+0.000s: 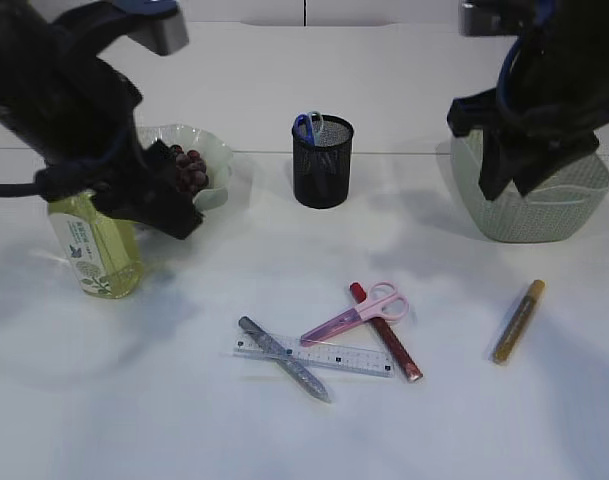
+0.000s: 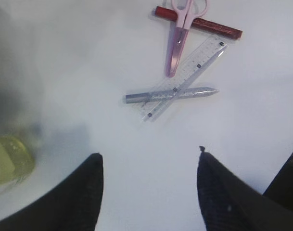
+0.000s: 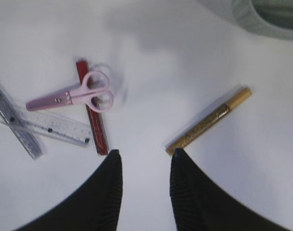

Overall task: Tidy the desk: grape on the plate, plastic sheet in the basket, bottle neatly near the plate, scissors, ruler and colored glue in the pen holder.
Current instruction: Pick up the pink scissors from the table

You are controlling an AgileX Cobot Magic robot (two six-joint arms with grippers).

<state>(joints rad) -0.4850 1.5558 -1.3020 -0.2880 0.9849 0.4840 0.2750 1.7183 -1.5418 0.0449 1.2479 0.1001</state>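
At the centre of the exterior view, on the white desk (image 1: pixel 184 420), lay a loose cluster: pink scissors (image 1: pixel 356 313) resting across a red glue pen (image 1: pixel 385 332), a clear ruler (image 1: pixel 314 354) just below them, crossed by a silver glue pen (image 1: pixel 284 358). To the lower right, well apart from the cluster, lay a gold glue pen (image 1: pixel 517 321). At the upper middle stood the black mesh pen holder (image 1: pixel 322 162), with blue-handled scissors (image 1: pixel 307 125) poking above its rim. At the upper left, mostly behind the left arm, showed a pale green plate (image 1: pixel 206 152) holding dark grapes (image 1: pixel 191 168); just below it stood an upright yellow bottle (image 1: pixel 96 250), partly hidden by the arm. At the upper right sat the grey-green basket (image 1: pixel 564 210), with the right arm hanging in front of it. No plastic sheet could be made out. In the left wrist view, at the bottom of the frame, showed the left gripper (image 2: pixel 148 187), jaws wide apart over bare desk and holding nothing, the bottle blurred at the lower left edge. In the right wrist view, at the bottom centre, showed the right gripper (image 3: pixel 145 180), jaws parted more narrowly and empty, with the gold pen's end just above one fingertip (image 3: pixel 177 159).
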